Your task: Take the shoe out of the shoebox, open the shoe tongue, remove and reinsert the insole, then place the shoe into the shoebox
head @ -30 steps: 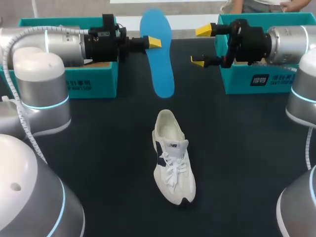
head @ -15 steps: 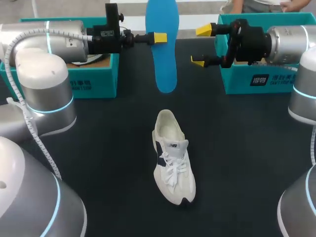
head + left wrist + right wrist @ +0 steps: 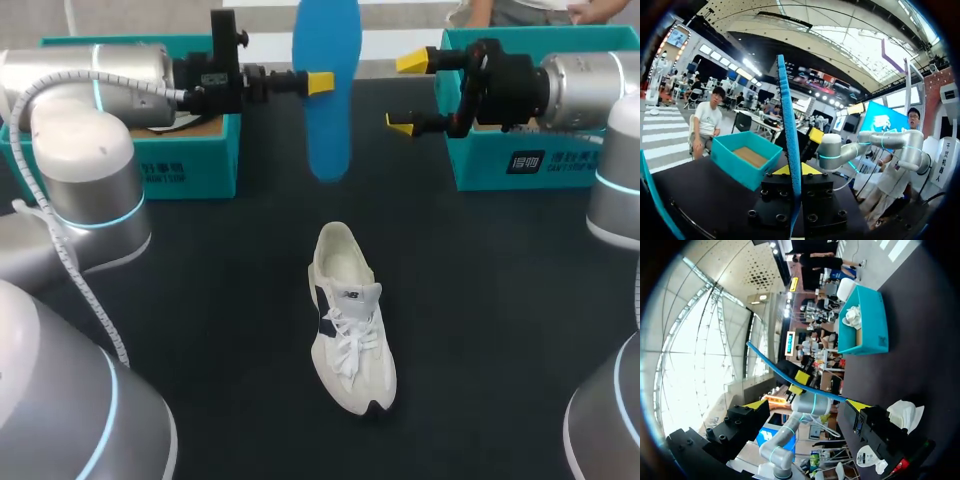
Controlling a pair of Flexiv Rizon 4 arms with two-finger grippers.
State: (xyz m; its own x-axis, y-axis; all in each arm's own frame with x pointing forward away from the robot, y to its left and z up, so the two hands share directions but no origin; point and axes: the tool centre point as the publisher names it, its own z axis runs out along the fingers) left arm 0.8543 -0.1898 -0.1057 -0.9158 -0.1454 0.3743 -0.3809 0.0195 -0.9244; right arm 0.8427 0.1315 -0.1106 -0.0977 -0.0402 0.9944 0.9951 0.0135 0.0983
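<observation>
Dark matte surface [image 3: 200, 300], a teal shoebox at each far corner.

Item 1: left claw [image 3: 322, 82]. Clenched on the insole [image 3: 328, 140], raised above the far middle of the surface. The left wrist view shows the insole edge-on, pinched between the two yellow tips.

Item 2: right claw [image 3: 408, 93]. Released, jaws wide apart and holding nothing. It sits just beside the insole, in front of the right shoebox [image 3: 520, 160].

Item 3: insole. Bright blue, thin and flexible, hanging lengthwise with its free end pointing down toward the shoe. It bows slightly in the right wrist view.

Item 4: shoe [image 3: 350, 335]. Cream-white sneaker with a dark side panel and white laces. It stands upright on its sole at mid-surface, outside both boxes, with its collar opening toward the far side and well below the insole.

Item 5: left shoebox [image 3: 190, 165]. Open-topped, with the left arm passing over it.

Handling note: the step judged to be in hand is carrying the insole away from the shoe. For any reinsertion, the insole's free end should line up with the shoe's collar opening before it comes down. The free claw would do well to steady the shoe or hold back the tongue. The soft insole may fold if pushed in off-axis.
</observation>
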